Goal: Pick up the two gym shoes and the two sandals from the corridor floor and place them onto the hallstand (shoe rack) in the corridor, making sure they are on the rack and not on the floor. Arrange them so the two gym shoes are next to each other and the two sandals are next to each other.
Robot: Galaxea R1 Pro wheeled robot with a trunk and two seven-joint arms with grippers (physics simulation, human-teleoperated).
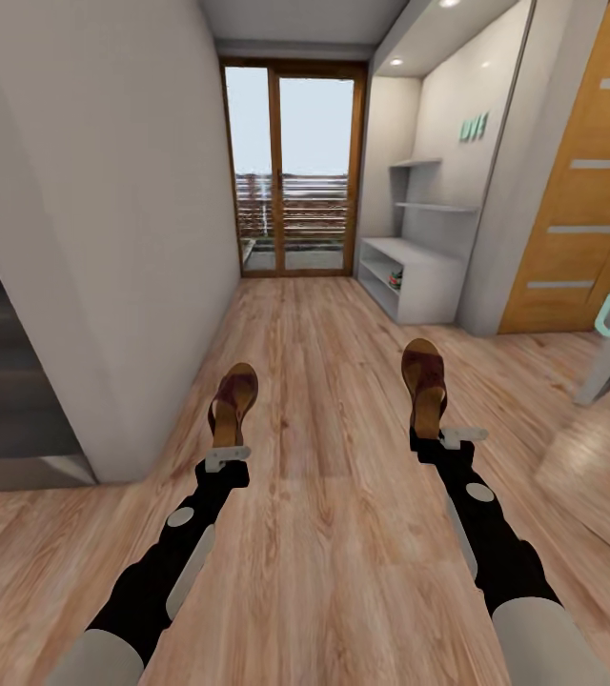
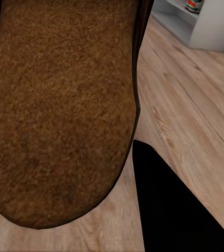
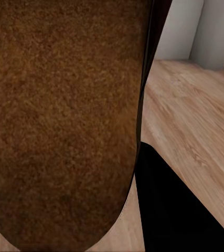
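Each gripper holds one dark brown sandal with a tan insole above the wood-plank corridor floor (image 1: 324,400). The left sandal (image 1: 233,400) sticks out ahead of my left gripper (image 1: 228,454), which is shut on its heel. My right gripper (image 1: 436,436) is shut on the heel of the right sandal (image 1: 424,381). The left sandal's insole (image 2: 59,105) and the right sandal's insole (image 3: 64,121) loom close in the wrist views. The pale grey hallstand (image 1: 419,276) stands far ahead on the right, with a gym shoe (image 1: 396,279) on its lower shelf, seen again as a red and green shoe (image 2: 194,5).
A white wall block (image 1: 105,238) bounds the corridor on the left. Glass doors (image 1: 294,171) close the far end. A wooden door (image 1: 581,191) and a leaning mirror (image 1: 605,457) are on the right. Mint letters (image 1: 474,127) hang above the hallstand's stepped shelves (image 1: 429,186).
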